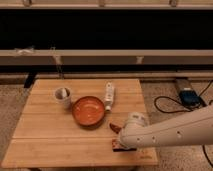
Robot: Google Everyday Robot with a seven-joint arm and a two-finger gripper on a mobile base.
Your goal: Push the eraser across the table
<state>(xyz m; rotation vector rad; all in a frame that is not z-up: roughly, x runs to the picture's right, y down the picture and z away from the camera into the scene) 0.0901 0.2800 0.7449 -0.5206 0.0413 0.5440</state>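
Observation:
The eraser looks like a small dark block with a reddish edge, lying on the wooden table near its front right edge. My white arm reaches in from the right. The gripper is at the end of the arm, down at the table surface, right over or against the eraser and hiding part of it.
An orange bowl sits mid-table. A white cup stands to its left and a white bottle lies to its right. A small brown object lies just beyond the gripper. Cables and a blue box are on the floor at right.

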